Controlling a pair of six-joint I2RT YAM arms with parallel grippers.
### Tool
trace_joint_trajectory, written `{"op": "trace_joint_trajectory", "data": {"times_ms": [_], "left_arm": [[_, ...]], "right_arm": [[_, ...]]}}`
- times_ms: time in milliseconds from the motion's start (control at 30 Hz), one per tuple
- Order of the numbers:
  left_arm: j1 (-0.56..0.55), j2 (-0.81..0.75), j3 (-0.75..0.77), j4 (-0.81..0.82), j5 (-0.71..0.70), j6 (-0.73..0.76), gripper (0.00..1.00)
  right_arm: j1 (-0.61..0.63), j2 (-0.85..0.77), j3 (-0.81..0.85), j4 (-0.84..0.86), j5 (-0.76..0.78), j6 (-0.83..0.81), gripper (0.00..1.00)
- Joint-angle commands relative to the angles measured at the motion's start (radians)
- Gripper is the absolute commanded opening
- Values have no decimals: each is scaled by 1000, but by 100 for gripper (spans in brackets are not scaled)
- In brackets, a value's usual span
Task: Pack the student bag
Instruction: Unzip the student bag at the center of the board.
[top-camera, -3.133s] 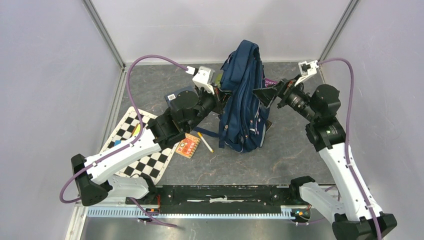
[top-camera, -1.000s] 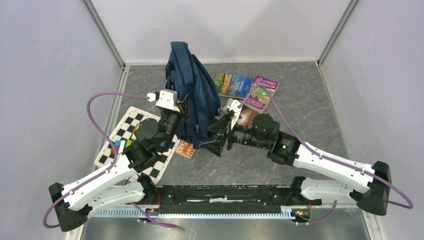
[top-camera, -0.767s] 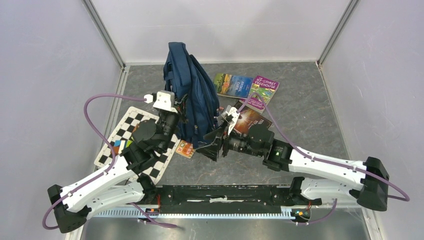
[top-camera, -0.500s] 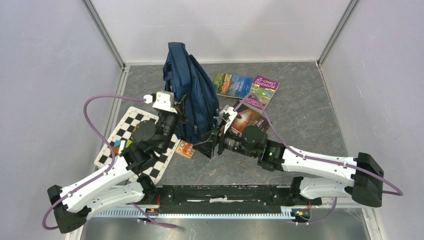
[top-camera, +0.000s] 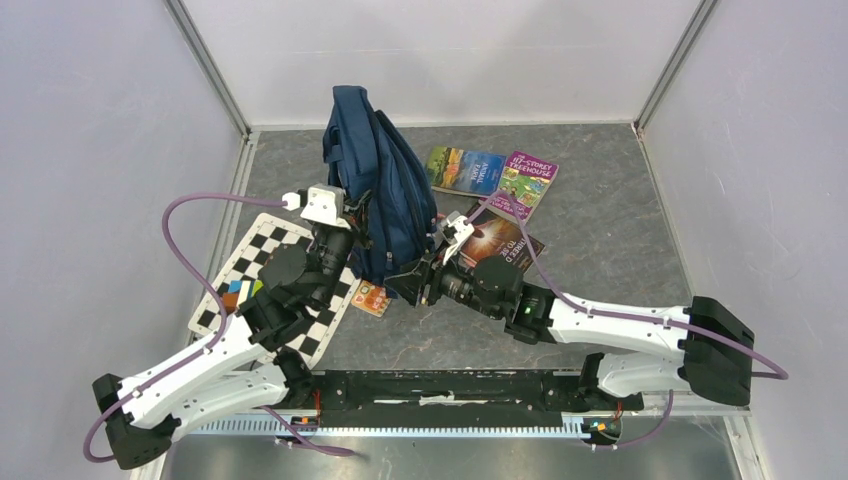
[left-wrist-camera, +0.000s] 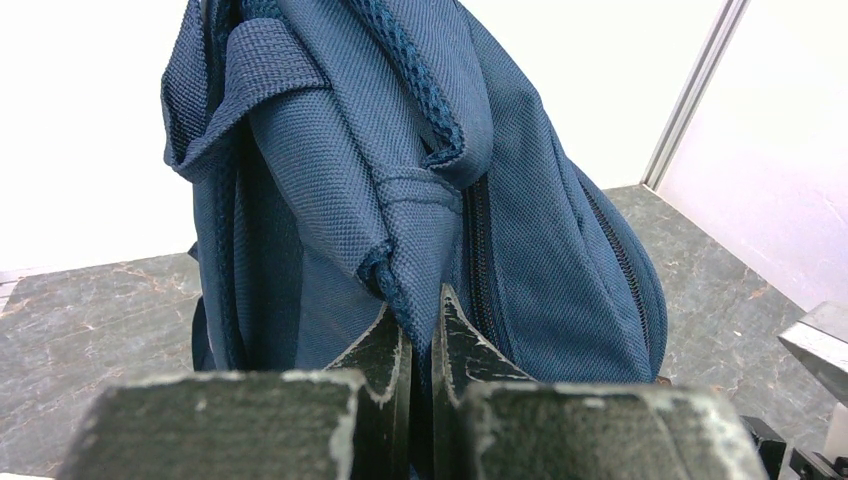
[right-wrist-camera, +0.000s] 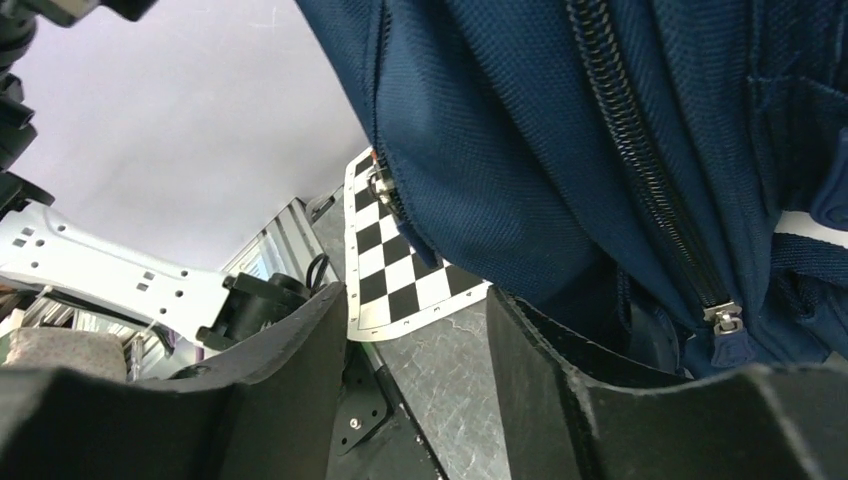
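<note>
A: Where's the bag?

B: Large navy-blue fabric backpack (top-camera: 385, 185). It stands upright on the grey stone-patterned tabletop (top-camera: 600, 250), left of centre and toward the back. Its foot is near the black-and-white checkered board (top-camera: 262, 262).

A: Arms?

B: Left gripper (left-wrist-camera: 418, 318): jaws pinched almost together on a stitched fold of the backpack's side, seemingly propping it up. Right gripper (right-wrist-camera: 420, 330): jaws about half open and closing, nothing between them. It sits low against the opposite side of the pack, near a metal zip pull (right-wrist-camera: 727, 320).

A: Anything inside yet?

B: Cannot see inside. The zip teeth that show in both wrist views look closed. Three flat books lie out on the tabletop to the right of the pack:
- a green-and-blue book (top-camera: 466, 170)
- a purple paperback (top-camera: 527, 180) just beside it
- a dark-covered book (top-camera: 500, 243) nearer the arms

A small orange card (top-camera: 371, 297) sits just beside the board.

A: So, progress?

B: Early, by my reading. The pack is stood up and steadied. Opening a compartment and loading the loose items all remain.
</note>
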Motion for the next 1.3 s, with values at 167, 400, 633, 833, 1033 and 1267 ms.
{"op": "trace_joint_trajectory", "data": {"times_ms": [167, 400, 633, 833, 1033, 1267], "left_arm": [[11, -30, 1, 57, -12, 34, 2], [10, -25, 1, 54, -5, 26, 2], [11, -26, 0, 53, 1, 22, 2], [11, -29, 0, 52, 0, 22, 2], [11, -26, 2, 51, 0, 23, 2], [10, -31, -3, 53, 2, 20, 2]], "right_arm": [[-1, 80, 42, 122, 39, 23, 52], [-1, 94, 17, 193, 95, 51, 56], [-1, 120, 29, 258, 152, 29, 60], [-1, 146, 66, 257, 175, 9, 46], [-1, 120, 52, 258, 151, 9, 4], [-1, 42, 51, 190, 99, 10, 0]]}}
